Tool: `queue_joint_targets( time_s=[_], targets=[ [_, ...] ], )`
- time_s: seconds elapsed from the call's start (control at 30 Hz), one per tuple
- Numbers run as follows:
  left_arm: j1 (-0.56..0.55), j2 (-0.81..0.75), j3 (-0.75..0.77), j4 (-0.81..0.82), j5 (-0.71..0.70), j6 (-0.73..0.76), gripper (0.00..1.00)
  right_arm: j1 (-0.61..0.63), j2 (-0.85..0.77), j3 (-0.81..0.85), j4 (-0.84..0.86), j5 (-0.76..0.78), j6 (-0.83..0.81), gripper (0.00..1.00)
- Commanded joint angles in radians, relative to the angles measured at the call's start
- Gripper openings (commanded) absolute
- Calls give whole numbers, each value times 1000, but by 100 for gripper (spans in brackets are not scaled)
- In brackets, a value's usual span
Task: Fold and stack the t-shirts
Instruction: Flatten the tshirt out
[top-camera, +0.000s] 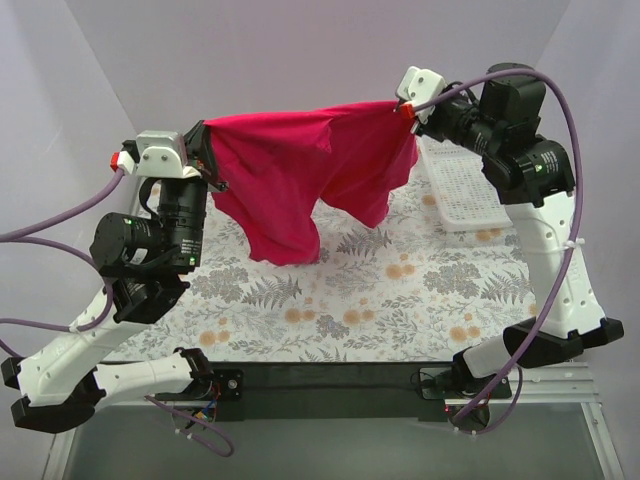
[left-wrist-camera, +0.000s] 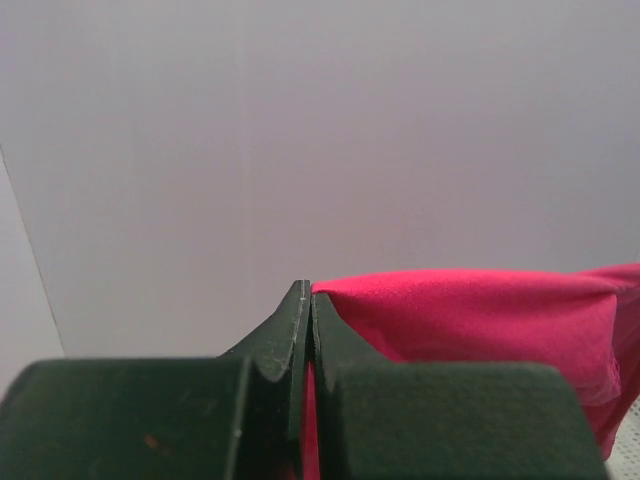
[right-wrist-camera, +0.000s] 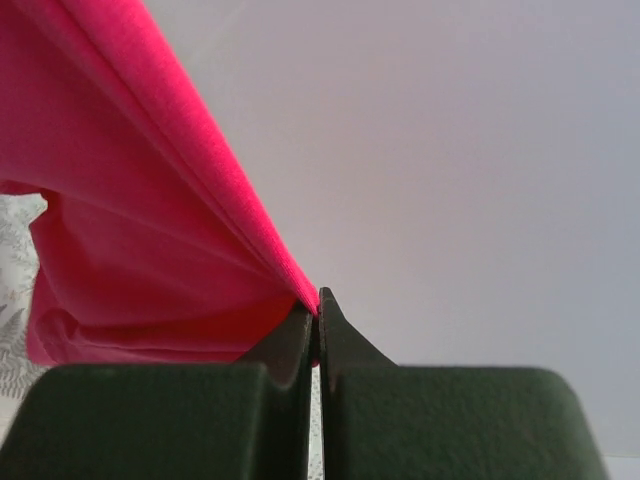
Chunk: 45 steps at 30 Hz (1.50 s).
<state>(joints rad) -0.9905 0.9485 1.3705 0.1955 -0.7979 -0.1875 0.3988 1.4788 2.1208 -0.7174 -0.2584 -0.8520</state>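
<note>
Top view, t-shirt: the magenta-red t-shirt (top-camera: 300, 180) hangs in the air above the floral tablecloth (top-camera: 400, 300), strung between the two arms. Its top edge is nearly taut and the body sags in deep folds. Whether the lowest fold touches the cloth I cannot tell.
Top view, left gripper: the left gripper (top-camera: 205, 150) pinches the left end of the top edge.
Top view, right gripper: the right gripper (top-camera: 408, 112) pinches the right end, a little higher in the view.
Top view, white mesh basket: the white mesh basket (top-camera: 465, 190) sits at the far right of the table, partly behind the right arm and apart from the shirt.
Left wrist, fingers: the fingers (left-wrist-camera: 296, 330) are pressed together with a sliver of red fabric caught between them. The t-shirt (left-wrist-camera: 470, 310) runs off to the right as a thick rolled edge.
Right wrist, fingers: the fingers (right-wrist-camera: 300, 335) are closed tight on a corner of the t-shirt (right-wrist-camera: 130, 230), which fans up and left in stretched pleats.
Handling, judged: light, soft and limp, with no stiffness of its own, so it holds shape only under tension between the two grips. It is not fragile, but thin fabric could slide out of a narrow pinch.
Where to hold, judged: at the hem or shoulder corners, well into the fabric, with both ends level, so that it lowers flat.
</note>
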Motion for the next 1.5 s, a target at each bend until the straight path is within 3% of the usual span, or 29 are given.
queue_joint_targets(
  time_s=[0.0, 0.13, 0.3, 0.47, 0.63, 0.67, 0.73, 0.77, 0.83, 0.9, 0.97, 1.07, 1.13, 1.23, 1.33, 1.37, 1.47],
  targets=[
    [6, -51, -20, 73, -32, 45, 0, -12, -81, -118, 16, 5, -48, 1],
    [6, -88, -59, 71, -44, 30, 0, -14, -129, -134, 10, 4, -55, 1],
    [6, -120, -42, 58, -14, 10, 0, -25, -141, -38, -24, -30, -32, 1],
    [6, -125, -1, 1, 106, -24, 0, -25, -130, 67, -73, -77, -12, 1],
    [6, -91, -40, 88, 91, 58, 0, -23, -112, 1, -74, -143, 7, 1],
    [7, -47, -109, 216, 45, 138, 0, -23, -41, -57, -67, -192, 33, 1],
    [79, -16, -139, 269, 64, 143, 0, -25, 26, -36, -42, -180, 53, 1],
    [129, -2, -136, 227, 86, 73, 0, -25, 81, -16, -28, -147, 73, 1],
    [341, 64, -74, 65, 227, -161, 0, -25, 186, 78, 22, -75, 97, 1],
    [540, 163, -2, 7, 365, -328, 0, -25, 301, 229, 88, 11, 140, 1],
    [654, 264, 126, 8, 454, -426, 0, -26, 357, 292, 278, 95, 192, 1],
    [659, 363, 310, 70, 541, -497, 0, -26, 356, 385, 448, 174, 211, 1],
    [661, 378, 411, 61, 577, -518, 0, -35, 293, 398, 476, 171, 221, 1],
    [661, 335, 406, 71, 629, -535, 0, -61, 210, 343, 466, 104, 242, 1],
    [661, 227, 293, 68, 655, -564, 0, -69, 72, 196, 383, -26, 180, 1],
    [661, 198, 207, 46, 672, -573, 0, -69, 30, 179, 260, -121, 109, 1],
    [661, 54, 7, -46, 722, -647, 0, -69, -80, -8, 100, -288, -48, 1]
  ],
)
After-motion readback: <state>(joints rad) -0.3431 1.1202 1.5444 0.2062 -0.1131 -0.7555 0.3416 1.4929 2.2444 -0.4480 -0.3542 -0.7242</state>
